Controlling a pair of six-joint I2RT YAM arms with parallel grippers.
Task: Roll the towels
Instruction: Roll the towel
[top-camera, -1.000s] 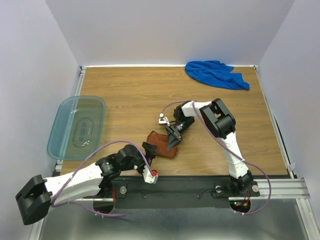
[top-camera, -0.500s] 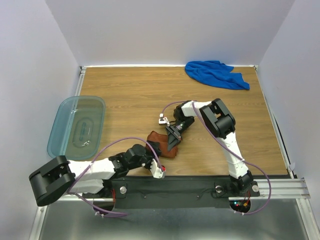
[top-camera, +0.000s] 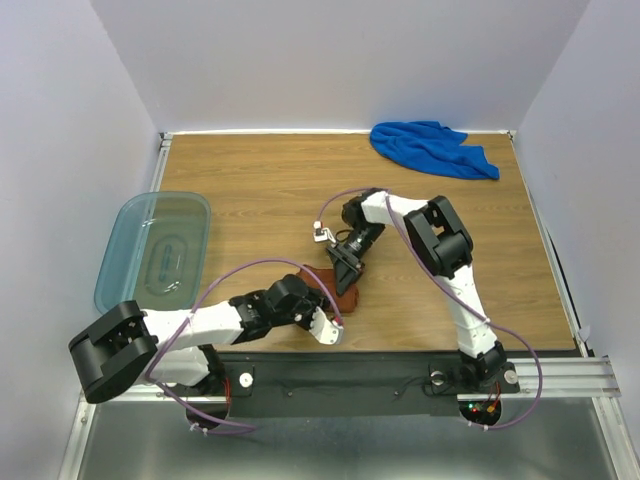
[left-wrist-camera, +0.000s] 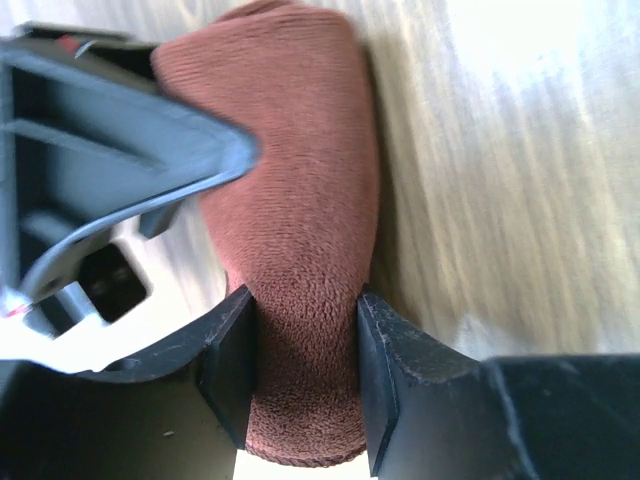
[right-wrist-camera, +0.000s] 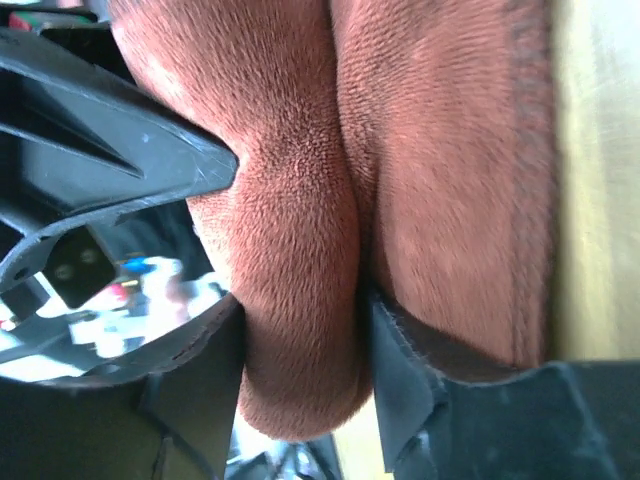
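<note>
The rust-brown towel (top-camera: 345, 298) lies rolled up near the table's front edge, between both grippers. My left gripper (top-camera: 318, 300) reaches it from the near left. In the left wrist view this gripper (left-wrist-camera: 300, 372) is shut on the roll (left-wrist-camera: 300, 200), and both pads press a waist into it. My right gripper (top-camera: 345, 267) comes down on the towel from behind. Its jaws (right-wrist-camera: 305, 375) stand apart around one thick fold (right-wrist-camera: 290, 250), resting on it with little squeeze, and one finger (right-wrist-camera: 405, 370) is tucked between two folds. The blue towel (top-camera: 432, 148) lies crumpled at the far right.
A translucent teal bin (top-camera: 155, 252) sits at the table's left edge. White walls close in the table on the left, back and right. The black mounting rail (top-camera: 380, 372) runs along the near edge, just in front of the brown towel.
My left arm swung right, up to the brown towel, and its jaws closed on the roll's near end. The right gripper's jaws widened and its wrist drew back a little.
</note>
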